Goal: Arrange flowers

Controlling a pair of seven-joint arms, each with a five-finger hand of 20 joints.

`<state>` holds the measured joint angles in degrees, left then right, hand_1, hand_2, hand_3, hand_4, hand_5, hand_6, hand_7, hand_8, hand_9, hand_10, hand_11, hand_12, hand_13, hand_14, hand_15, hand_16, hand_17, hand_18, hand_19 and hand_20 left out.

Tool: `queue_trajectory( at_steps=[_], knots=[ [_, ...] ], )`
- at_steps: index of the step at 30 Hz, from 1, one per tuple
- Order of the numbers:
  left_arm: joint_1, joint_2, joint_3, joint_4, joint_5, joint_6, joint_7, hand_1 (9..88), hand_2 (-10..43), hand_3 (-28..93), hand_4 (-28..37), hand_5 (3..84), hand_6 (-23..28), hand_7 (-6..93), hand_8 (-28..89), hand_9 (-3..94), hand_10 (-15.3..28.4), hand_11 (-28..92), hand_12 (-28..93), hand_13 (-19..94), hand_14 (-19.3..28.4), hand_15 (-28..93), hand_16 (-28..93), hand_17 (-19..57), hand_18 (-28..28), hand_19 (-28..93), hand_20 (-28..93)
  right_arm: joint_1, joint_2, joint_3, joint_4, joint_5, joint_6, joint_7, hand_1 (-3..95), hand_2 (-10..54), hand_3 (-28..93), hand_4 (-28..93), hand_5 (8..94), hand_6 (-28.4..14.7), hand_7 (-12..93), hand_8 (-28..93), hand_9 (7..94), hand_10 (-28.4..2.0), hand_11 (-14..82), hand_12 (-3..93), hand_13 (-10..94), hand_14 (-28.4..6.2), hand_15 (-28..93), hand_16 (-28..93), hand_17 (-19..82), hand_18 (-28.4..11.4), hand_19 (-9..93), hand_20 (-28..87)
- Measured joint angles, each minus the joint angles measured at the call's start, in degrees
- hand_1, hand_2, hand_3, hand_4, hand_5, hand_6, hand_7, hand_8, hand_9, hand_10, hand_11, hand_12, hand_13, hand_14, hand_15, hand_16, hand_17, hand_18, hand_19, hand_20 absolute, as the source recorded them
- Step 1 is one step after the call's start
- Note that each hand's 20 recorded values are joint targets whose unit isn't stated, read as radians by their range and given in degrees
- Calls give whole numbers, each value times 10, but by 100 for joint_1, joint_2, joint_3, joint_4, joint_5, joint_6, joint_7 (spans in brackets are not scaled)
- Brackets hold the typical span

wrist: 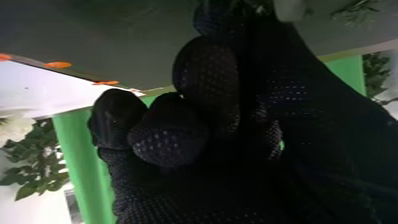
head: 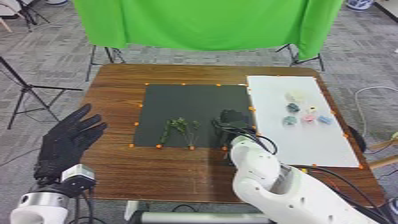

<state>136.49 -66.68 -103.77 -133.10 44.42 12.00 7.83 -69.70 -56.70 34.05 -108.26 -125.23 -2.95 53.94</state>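
Stems [head: 179, 131], green and leafy, lie on the near part of the dark grey mat [head: 182, 102], left of my right hand [head: 233, 119]. That hand is over the mat's right side, toward its near end. It is nearly closed; whether it is gripping something, I cannot tell.

To its right, on the white mat [head: 282, 142], the head view shows me a loose cluster of flower heads: the cream flower head [head: 296, 96] farthest, then the dark teal flower head [head: 292, 107] and a small pale flower head [head: 311, 109]. Nearer are the light teal flower head [head: 290, 120], the pink flower head [head: 308, 118] and, rightmost, the blue flower head [head: 325, 120].

My left hand [head: 67, 142] is at the left edge of the brown wooden table [head: 133, 175], open, its fingers loosely extended.

From my right wrist I get closer details: slender green leaves [wrist: 357, 10] against dark grey, and orange markers [wrist: 58, 65] along the mat's border. A white bloom [wrist: 13, 127] with broad leaves [wrist: 40, 160] shows beside the green cloth [wrist: 80, 165]. The head view shows that cloth hanging beyond the table's far edge.
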Motion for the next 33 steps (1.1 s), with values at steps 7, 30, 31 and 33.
queue_trajectory(
  at_steps=[7,30,31,33],
  knots=[
    [1,0,2,0,0,1,1,249,68,818,-190,382,99,134,-96,365,204,271,94,269,270,496,-97,-85,243,604,-64,3,0,87,20,-6,-56,31,414,-95,835,-274,857,-45,254,82,796,-155,574,229,771,-112,819,170,403,-277,932,527],
    [61,-28,5,-6,-3,7,26,248,68,821,-190,383,100,133,-97,365,203,270,94,269,272,496,-97,-85,243,605,-64,13,45,273,-117,-126,-405,147,319,-85,851,-234,785,-56,285,-104,729,-189,589,218,733,-128,841,152,385,-284,932,509],
    [69,-29,5,-7,-4,9,32,248,68,820,-190,383,100,133,-97,365,203,270,94,269,272,496,-98,-85,243,605,-64,8,65,298,-159,-149,-405,146,318,-84,852,-232,780,-58,286,-115,727,-190,589,218,730,-129,842,152,384,-284,932,509],
    [82,-30,5,-9,-6,13,46,247,69,819,-190,383,100,133,-97,365,203,270,94,269,271,497,-97,-85,243,605,-64,0,111,365,-244,-197,-403,128,316,-82,853,-231,759,-63,290,-123,706,-195,590,218,715,-130,845,151,374,-284,932,501]
  ],
)
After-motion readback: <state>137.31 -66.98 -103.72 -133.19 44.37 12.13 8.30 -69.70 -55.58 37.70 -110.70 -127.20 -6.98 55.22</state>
